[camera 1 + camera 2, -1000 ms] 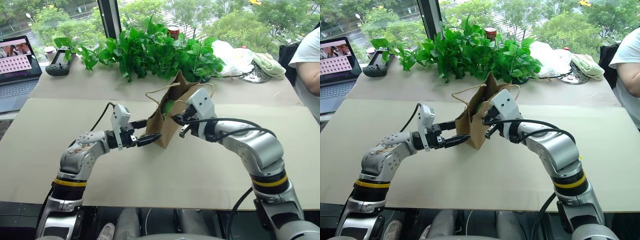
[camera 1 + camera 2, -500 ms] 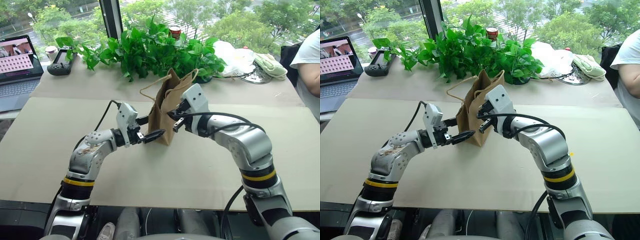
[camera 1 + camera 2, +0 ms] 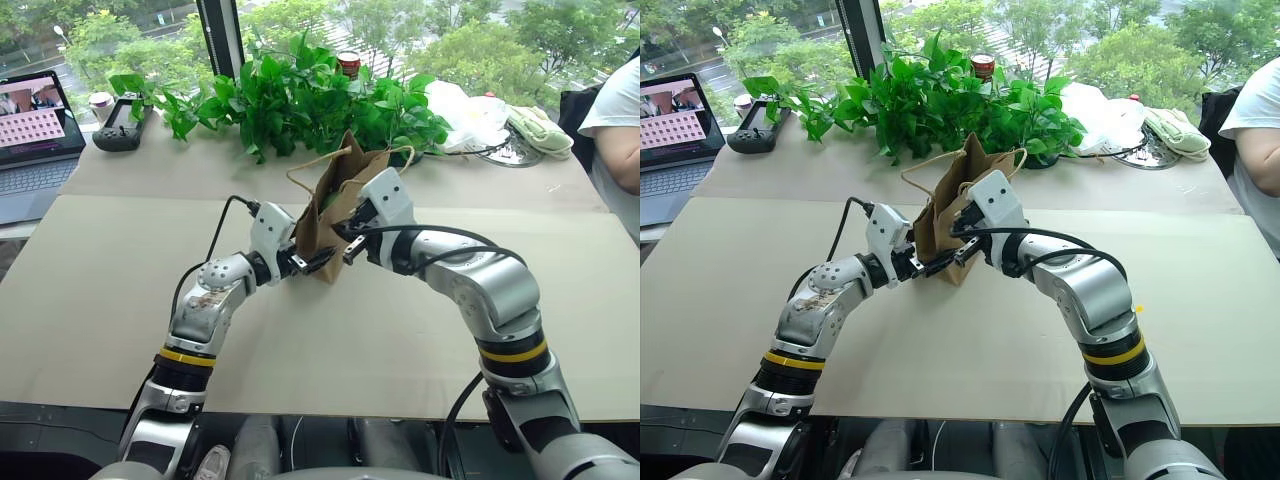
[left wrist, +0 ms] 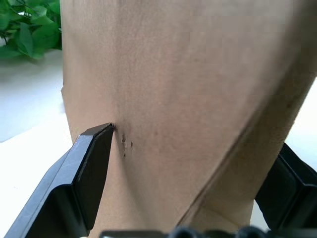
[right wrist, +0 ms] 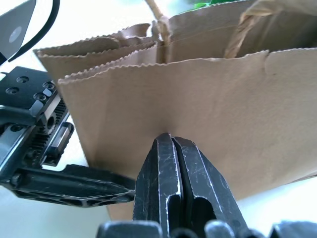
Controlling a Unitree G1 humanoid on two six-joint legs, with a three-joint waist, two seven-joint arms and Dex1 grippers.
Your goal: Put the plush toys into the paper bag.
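Now that the wide-open left tool [image 4: 198, 163] is sliding around the paper bag [image 3: 335, 215], the clenched right tool [image 5: 173, 163] is steadying it, toy inside.

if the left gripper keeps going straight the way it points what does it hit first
The plain brown kraft paper bag: the left gripper already has its open fingers either side of the bag's lower side wall, so the paper is likely met at once.

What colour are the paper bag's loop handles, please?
Tan twine handles, best in the right wrist view.
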